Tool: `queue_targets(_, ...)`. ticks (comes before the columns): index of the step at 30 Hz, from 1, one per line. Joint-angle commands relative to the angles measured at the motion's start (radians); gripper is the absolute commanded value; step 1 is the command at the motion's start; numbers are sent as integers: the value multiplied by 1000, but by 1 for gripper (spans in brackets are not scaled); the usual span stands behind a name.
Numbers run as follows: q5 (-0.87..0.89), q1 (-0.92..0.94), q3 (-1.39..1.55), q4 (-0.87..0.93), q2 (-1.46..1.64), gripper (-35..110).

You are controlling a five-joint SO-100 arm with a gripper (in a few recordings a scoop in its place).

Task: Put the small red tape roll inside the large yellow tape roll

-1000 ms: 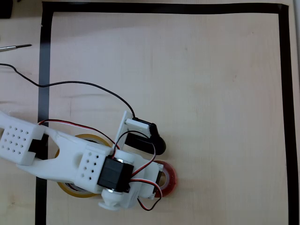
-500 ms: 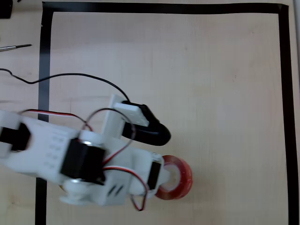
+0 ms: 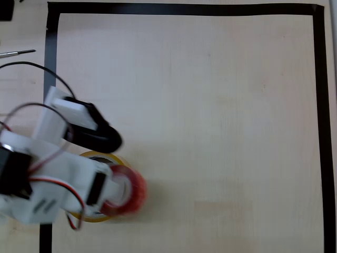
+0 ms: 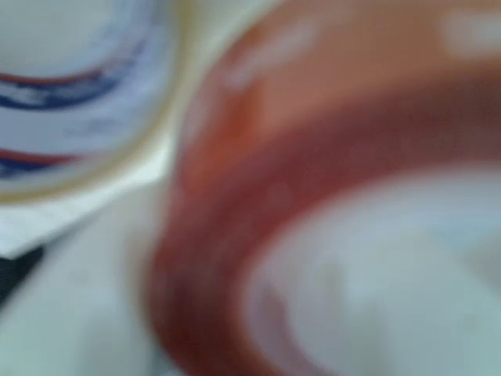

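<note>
The step in hand looks like the carry: the gripper [image 3: 108, 171] is pinching the small red tape roll [image 3: 126, 191], one white finger [image 3: 97, 187] reaching into the roll's pale core while the black finger [image 3: 97, 138] stands off to the upper side in the overhead view. The red roll hangs near the lower left corner of the tabletop [image 3: 221, 132], overlapping the right rim of the large yellow tape roll [image 3: 95, 156], which lies flat under the arm close to the black tape border [image 3: 50, 63] on the left edge. In the wrist view the small red tape roll [image 4: 235, 204] is blurred and very close, with the large yellow tape roll [image 4: 86, 94] up in the left corner showing its red and blue striped core, so the two rings are probably not yet centred on each other. The next move likely calls for a short shift further over the yellow ring's opening, then a lowering and release once the red ring sits wholly within the rim; letting go now risks it landing on the yellow wall. Room is tight on the left and lower edges, while the whole right and upper tabletop is open.
</note>
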Motion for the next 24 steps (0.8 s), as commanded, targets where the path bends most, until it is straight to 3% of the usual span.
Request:
queue_targets(1,-17,17,229,-104,209,0)
queue_targets(8,-17,28,445,-262,247,0)
queue_targets(22,-31,81,451,-279,196,0)
queue_targets(24,-31,80,463,-275,198,6)
